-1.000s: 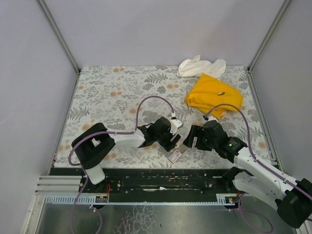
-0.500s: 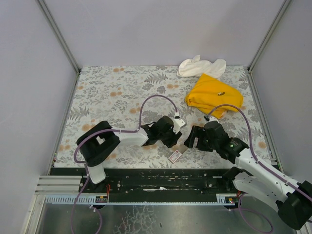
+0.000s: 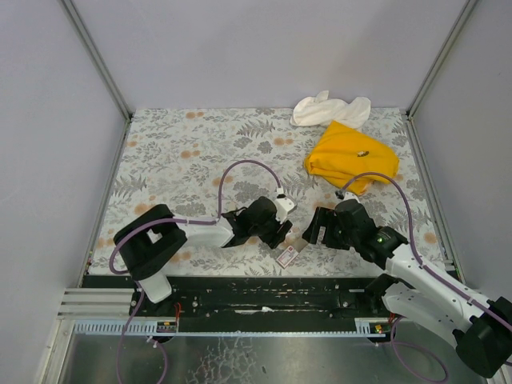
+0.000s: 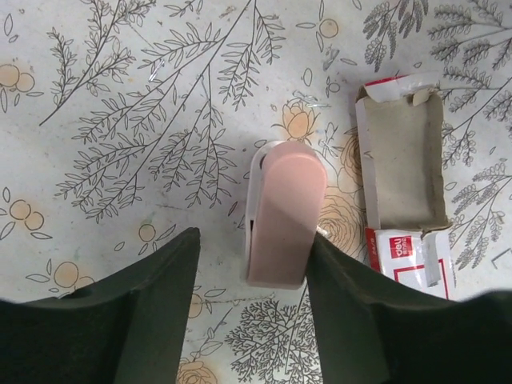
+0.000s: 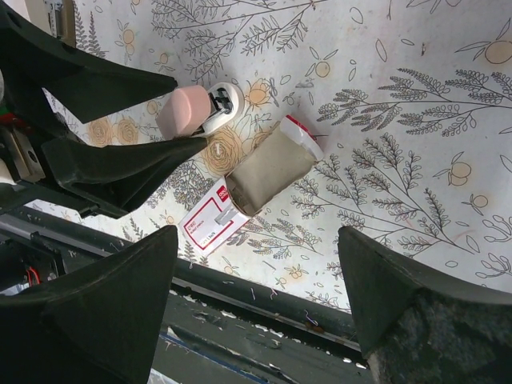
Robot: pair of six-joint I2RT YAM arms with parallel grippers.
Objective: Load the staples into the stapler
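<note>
- The small rounded pink stapler (image 4: 284, 212) lies flat on the floral-patterned desk (image 4: 120, 120).
- The left claw (image 4: 254, 238) is spread, with its 2 black fingers on either side of the stapler. 1 finger (image 4: 344, 304) touches the stapler's side and the other (image 4: 152, 304) stands clear of it.
- The staples' box, a small flat white cardboard box with red printing, lies on the desk just beside the stapler, on the side of the touching finger. The box's tan inner tray faces up, and it is empty.
- The right claw (image 5: 258, 234) hovers over the box with its 2 fingers spread wide, pinching nothing.
- A crumpled yellow cloth (image 3: 350, 156) lies well apart from the stapler, toward the far right of the desk. A bunched white cloth (image 3: 328, 108) lies just beyond it.
</note>
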